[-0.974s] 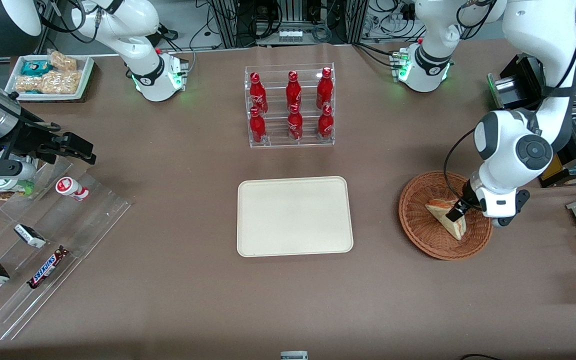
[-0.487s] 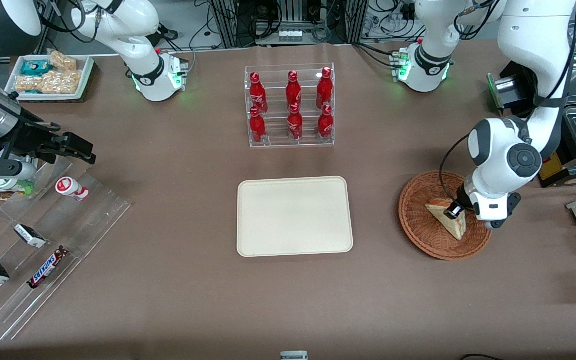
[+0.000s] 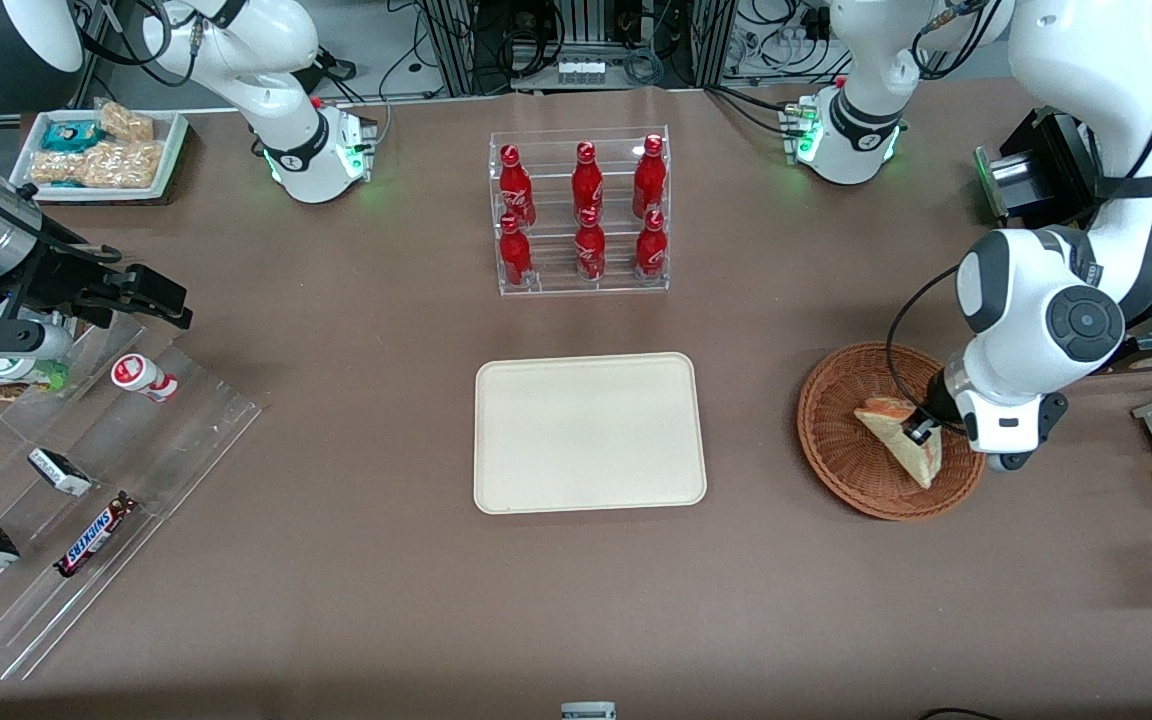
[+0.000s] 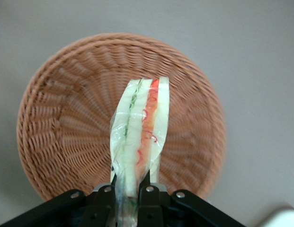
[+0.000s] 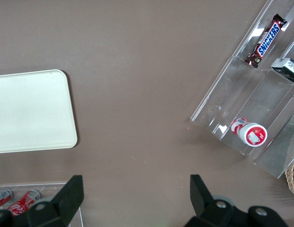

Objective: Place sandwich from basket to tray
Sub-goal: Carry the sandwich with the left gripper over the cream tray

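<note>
From the front, we saw the left arm's black two-finger gripper (image 3: 916, 432) above the round reddish-brown wicker basket (image 3: 841, 455), closed onto the triangular pale-bread sandwich (image 3: 898, 438), whose long axis ran diagonally from back left to front right; the flat cream-beige rectangular tray (image 3: 590, 432) lay well apart, toward the parked arm's end of the table, so we judged the carry must run sideways that way. At the left wrist, we found the fingers (image 4: 148, 193) pinched on the wrapped sandwich (image 4: 139, 137) at its near end, its red and green filling edge pointing straight away from the gripper (image 4: 127, 194), over the basket (image 4: 61, 123).
</note>
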Available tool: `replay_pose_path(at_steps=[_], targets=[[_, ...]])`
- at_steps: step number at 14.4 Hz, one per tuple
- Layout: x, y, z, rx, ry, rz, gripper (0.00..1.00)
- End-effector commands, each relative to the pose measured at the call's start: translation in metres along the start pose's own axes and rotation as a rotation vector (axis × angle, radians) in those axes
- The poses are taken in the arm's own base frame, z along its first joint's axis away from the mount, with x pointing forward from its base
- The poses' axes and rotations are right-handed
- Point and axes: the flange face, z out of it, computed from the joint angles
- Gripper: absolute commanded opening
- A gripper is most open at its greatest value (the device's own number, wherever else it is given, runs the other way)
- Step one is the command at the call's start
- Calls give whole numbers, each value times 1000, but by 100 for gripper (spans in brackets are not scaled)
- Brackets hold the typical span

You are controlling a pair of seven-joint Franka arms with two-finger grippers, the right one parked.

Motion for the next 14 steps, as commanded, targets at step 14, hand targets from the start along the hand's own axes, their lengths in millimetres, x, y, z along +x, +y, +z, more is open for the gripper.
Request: replay_pose_path(at_steps=[14], targets=[[-317,255,69,-86,130,540,10]])
